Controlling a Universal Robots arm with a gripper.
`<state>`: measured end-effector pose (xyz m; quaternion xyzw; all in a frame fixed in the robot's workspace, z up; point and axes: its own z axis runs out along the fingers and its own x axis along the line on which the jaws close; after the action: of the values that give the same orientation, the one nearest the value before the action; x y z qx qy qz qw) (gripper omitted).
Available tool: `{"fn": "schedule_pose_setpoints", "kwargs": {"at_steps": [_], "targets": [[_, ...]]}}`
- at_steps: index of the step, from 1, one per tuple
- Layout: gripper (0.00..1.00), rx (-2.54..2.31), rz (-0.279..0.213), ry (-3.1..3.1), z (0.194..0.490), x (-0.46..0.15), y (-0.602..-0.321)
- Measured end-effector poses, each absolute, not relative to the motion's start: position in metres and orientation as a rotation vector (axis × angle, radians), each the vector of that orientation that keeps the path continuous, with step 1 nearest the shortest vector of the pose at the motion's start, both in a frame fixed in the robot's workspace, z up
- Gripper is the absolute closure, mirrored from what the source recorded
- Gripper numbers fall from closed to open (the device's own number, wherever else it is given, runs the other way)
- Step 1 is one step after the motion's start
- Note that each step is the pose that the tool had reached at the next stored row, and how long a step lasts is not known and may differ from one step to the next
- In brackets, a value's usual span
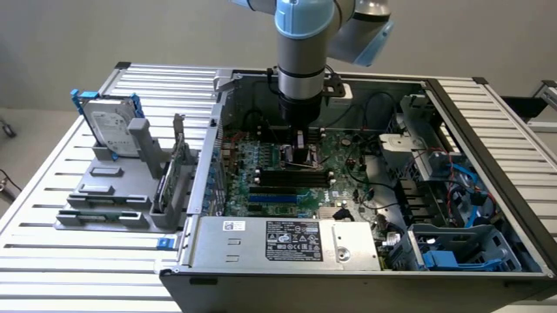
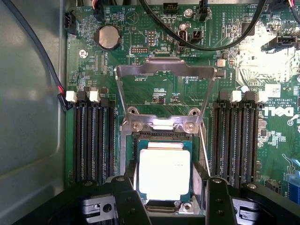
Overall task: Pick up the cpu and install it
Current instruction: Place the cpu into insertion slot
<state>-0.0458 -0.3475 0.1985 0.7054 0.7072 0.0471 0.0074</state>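
**Hidden, cut off, hard to make out**
- Fingers point(image 2: 125, 202): black, a pair; bases cut off by the picture's edge in the wrist view. Hard to separate from dark parts under the arm point(image 1: 304, 65) in the exterior view, spread not readable there.
- Cpu point(image 2: 164, 174): nearest edge clear of the black body between the fingers.
- Case point(image 1: 487, 130): front edge cut off at 6 o'clock of the exterior view.
- Small print and chips on the board point(image 2: 164, 91): too fine to read.

**Fingers**
- Released, spread wider than the cpu, one at each flank.
- Clear gap at one flank; at the other, close enough that contact cannot be told.
- Nothing grasped.

**Task item**
- Cpu: lying flat in the socket point(image 2: 161, 125), silver top up, thin green rim around it.
- Load plate point(image 2: 164, 70): swung up, standing open beyond the socket.
- Memory slots point(image 2: 91, 136): black banks on both sides of the socket.

**Supplied by the wrist view**
- Coin cell point(image 2: 108, 36) and looping black cables point(image 2: 211, 44) beyond the load plate.
- Grey case wall beside one slot bank.

**Supplied by the exterior view**
- Slatted bench point(image 1: 35, 215) carrying the open case.
- Arm reaching straight down to mid-board.
- Hard drive point(image 1: 109, 124): upright in a grey rack point(image 1: 113, 195), 9 o'clock from the case.
- Power supply point(image 1: 287, 241): 6 o'clock from the arm.
- Blue cage point(image 1: 452, 259): 4 o'clock from the arm.
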Motion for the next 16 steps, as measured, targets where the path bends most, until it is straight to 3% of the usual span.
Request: {"fn": "schedule_pose_setpoints", "kwargs": {"at_steps": [16], "targets": [[0.45,2.201,0.146,2.207,0.1945,-0.0459,-0.3431]]}}
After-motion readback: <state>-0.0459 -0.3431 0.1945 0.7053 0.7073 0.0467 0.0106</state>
